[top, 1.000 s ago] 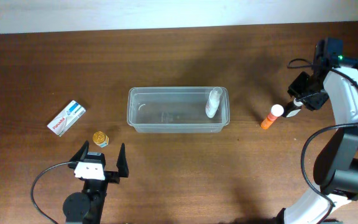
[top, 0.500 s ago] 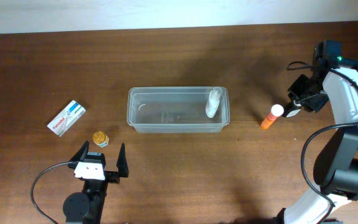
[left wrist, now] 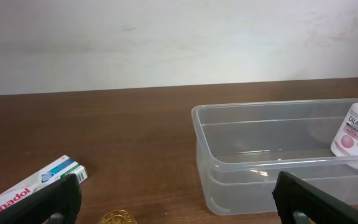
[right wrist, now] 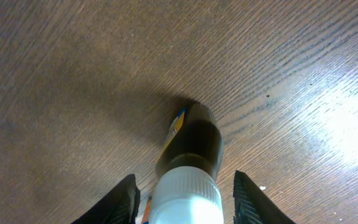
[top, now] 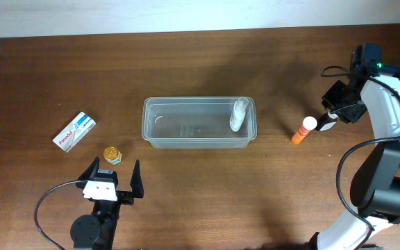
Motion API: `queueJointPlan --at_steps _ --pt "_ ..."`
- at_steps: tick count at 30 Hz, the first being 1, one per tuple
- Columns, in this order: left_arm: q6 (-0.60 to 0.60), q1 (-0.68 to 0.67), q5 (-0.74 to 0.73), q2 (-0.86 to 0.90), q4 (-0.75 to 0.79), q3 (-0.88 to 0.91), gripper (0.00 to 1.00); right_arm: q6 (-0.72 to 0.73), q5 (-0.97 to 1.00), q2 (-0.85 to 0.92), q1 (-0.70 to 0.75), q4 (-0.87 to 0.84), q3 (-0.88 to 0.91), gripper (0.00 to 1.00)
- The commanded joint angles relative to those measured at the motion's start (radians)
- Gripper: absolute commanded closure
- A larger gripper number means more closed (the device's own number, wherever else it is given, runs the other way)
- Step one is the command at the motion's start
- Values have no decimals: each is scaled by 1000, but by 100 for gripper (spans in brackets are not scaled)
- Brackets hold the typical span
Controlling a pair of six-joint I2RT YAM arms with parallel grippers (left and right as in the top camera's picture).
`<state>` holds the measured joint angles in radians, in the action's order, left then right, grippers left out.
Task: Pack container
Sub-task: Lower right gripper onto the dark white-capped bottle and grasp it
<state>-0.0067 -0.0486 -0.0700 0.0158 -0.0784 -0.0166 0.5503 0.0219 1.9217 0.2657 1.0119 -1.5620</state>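
Note:
The clear container (top: 198, 132) sits mid-table, with a white Calamol bottle (top: 237, 114) standing in its right end; the left wrist view shows both, container (left wrist: 260, 174) and bottle (left wrist: 355, 134). My right gripper (top: 330, 119) hangs at the far right over a dark brown bottle (right wrist: 191, 140) with a white cap (right wrist: 185, 199). Its fingers (right wrist: 114, 202) flank the cap with a gap on each side, so the gripper (right wrist: 184, 180) is open. My left gripper (top: 115, 167) stands wide open near the front edge, holding nothing.
An orange bottle with a white cap (top: 302, 130) stands just left of the right gripper. A Panadol box (top: 74, 131) and a small gold-lidded jar (top: 112, 154) sit front left, close to the left gripper's fingers.
The right gripper shifted very slightly around the dark bottle. Everything else is unchanged.

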Motion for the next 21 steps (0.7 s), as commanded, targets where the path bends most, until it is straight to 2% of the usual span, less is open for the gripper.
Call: queueJointPlan --at_steps 1,11,13,21 --pt "11 -3 7 -6 2 8 1 32 13 6 -2 -8 8 54" --pt "11 -3 7 -6 2 8 1 27 -37 23 24 -10 8 55" --pt "11 -3 7 -6 2 8 1 27 -37 27 24 -10 8 62" --pt "11 -3 7 -6 2 8 1 -16 -37 32 23 4 8 76"
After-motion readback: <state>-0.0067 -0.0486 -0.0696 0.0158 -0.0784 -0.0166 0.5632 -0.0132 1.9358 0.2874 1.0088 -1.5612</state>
